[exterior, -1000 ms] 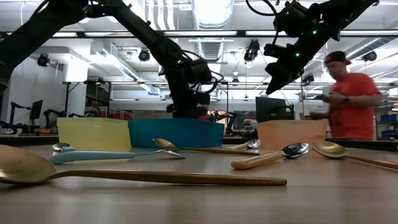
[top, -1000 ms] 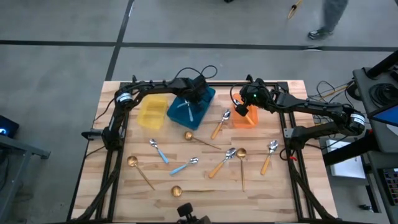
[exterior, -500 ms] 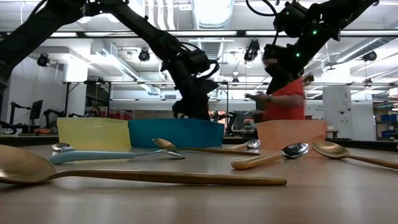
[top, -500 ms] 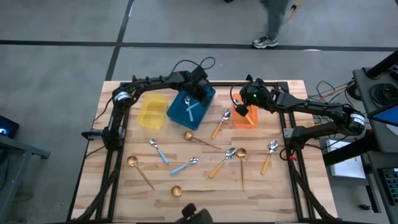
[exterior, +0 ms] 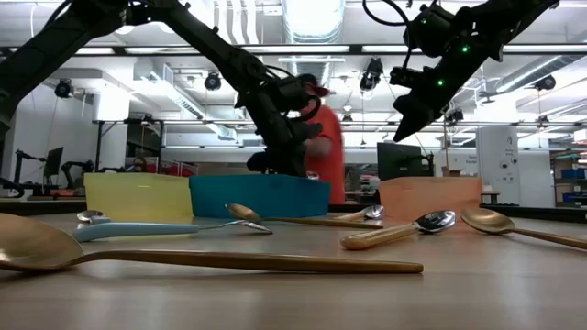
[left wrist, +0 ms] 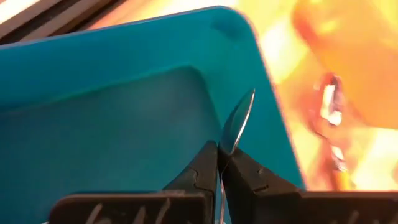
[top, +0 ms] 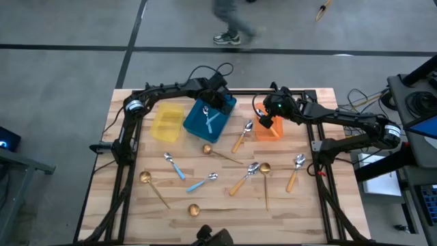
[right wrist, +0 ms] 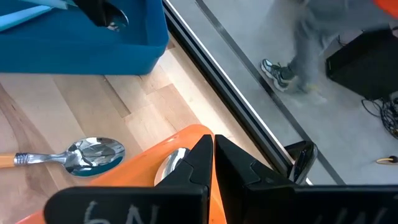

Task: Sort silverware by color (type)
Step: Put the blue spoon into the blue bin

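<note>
Blue bin (top: 209, 117) sits under my left pincer (left wrist: 219, 163), pinched tight on a spoon (left wrist: 237, 121) by its bowl. My right pincer (right wrist: 210, 155) is closed, empty, above the orange bin (top: 269, 128). Other spoons (top: 244, 179) scattered across the table (top: 300, 205).

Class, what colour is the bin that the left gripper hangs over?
Blue: the bin under the left gripper, clearest in the high view.

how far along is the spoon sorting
Early. Done: a spoon bowl already lies in the orange bin. In hand: the left pincer holds a spoon over the blue bin; the right pincer is shut above the orange bin. Left: nine spoons on the table, and the yellow bin looks empty.
</note>
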Motion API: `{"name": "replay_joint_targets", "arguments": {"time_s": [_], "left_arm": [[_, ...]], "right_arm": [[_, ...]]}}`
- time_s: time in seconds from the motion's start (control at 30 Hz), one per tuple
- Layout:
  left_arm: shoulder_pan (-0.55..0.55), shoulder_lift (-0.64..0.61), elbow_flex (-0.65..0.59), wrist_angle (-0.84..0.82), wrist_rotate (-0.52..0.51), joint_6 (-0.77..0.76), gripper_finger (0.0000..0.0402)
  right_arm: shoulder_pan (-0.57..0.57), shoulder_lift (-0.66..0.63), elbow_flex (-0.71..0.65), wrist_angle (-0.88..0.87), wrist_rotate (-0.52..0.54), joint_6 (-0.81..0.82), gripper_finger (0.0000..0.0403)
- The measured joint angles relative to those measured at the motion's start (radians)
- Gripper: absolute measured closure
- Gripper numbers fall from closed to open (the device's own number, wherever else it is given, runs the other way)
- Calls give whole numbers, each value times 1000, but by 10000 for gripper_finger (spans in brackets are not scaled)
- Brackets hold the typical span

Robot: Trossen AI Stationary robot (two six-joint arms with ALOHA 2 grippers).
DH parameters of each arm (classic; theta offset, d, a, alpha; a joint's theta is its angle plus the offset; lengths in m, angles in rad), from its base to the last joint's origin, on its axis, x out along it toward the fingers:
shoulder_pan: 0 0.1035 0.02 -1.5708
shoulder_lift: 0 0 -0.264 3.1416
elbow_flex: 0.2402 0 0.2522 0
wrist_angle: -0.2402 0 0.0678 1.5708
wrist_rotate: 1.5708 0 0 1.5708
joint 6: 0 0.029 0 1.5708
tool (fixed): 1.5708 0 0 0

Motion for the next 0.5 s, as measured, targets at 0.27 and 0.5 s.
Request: {"name": "replay_joint_targets", "arguments": {"time_s": [0.27, 0.5], "left_arm": [[-10, 1, -29, 48, -4, -50, 402], [-15, 2, -53, 84, -4, -81, 402]], "right_arm": [[0, 0, -1, 0, 0, 2, 394], [0, 0, -2, 0, 0, 2, 394]]}}
